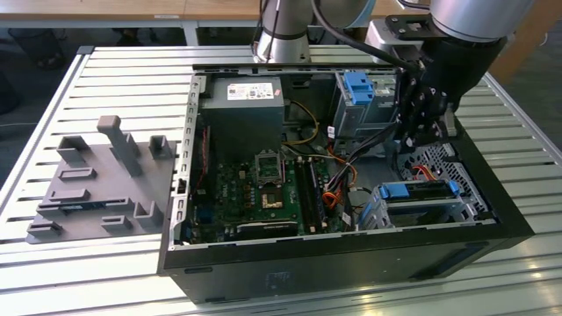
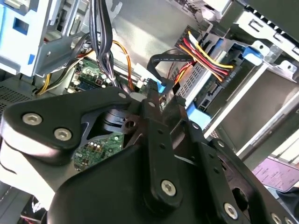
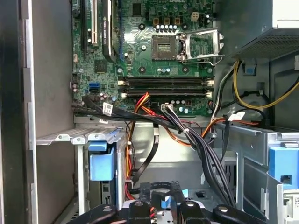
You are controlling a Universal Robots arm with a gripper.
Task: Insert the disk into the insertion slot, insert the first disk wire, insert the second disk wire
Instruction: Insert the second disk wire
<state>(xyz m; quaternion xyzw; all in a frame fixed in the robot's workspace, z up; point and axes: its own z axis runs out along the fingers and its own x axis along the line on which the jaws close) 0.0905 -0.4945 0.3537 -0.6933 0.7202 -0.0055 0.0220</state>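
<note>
One disk (image 1: 420,191), in its blue carrier, sits seated in the insertion slot (image 1: 386,212) at 4 o'clock inside the open computer case (image 1: 351,263). The gripper (image 1: 420,135) hangs above it at 1 o'clock, part open around a blue-tipped black cable (image 2: 158,83), as the second wrist view shows. The motherboard (image 1: 259,191) lies at 9 o'clock. The case rests on the slatted tabletop (image 1: 114,79).

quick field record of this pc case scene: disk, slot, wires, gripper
disk: the disk sits in the insertion slot, blue carrier showing
wires: red, yellow and black wire bundle reaches the disk's end in the second wrist view; whether plugged in, cannot tell
gripper: the gripper is inside the case above the drive area, a small blue connector at its tip
case: open computer case on a slatted table
</note>
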